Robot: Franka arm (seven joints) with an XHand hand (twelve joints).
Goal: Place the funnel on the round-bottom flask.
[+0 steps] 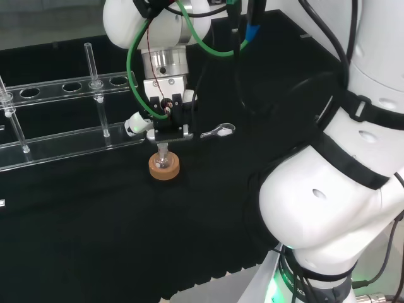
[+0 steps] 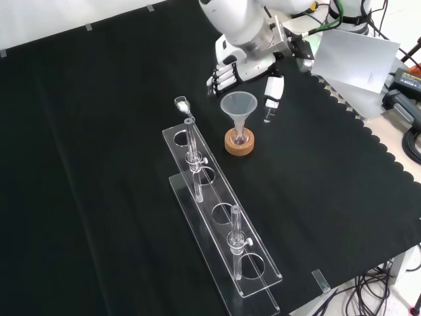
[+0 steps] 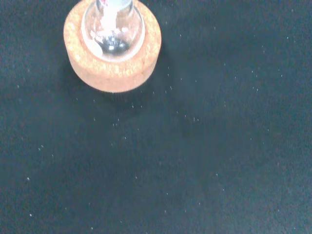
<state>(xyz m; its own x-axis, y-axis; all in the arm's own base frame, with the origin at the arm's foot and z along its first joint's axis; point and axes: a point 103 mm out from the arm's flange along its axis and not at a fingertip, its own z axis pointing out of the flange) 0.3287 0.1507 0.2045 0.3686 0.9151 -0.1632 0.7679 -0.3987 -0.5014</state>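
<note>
A clear funnel (image 2: 238,105) stands upright with its stem in the neck of the small round-bottom flask (image 2: 239,137), which sits in a cork ring (image 2: 239,146). The hand (image 2: 227,72) hovers just behind and above the funnel; its fingers are on one side and its thumb (image 2: 273,89) on the other, both apart from the funnel's rim. In the head view the hand (image 1: 167,113) hangs directly over the flask (image 1: 163,161) and cork ring (image 1: 164,169) and hides the funnel's cone. The wrist view looks down on the flask (image 3: 113,27) in its cork ring (image 3: 112,63).
A long clear rack (image 2: 220,224) with upright test tubes runs along the cloth beside the flask, also seen in the head view as the rack (image 1: 69,136). A small clear scoop (image 2: 182,104) lies near the rack's end. The cloth's scalloped edge (image 2: 368,131) is to the right.
</note>
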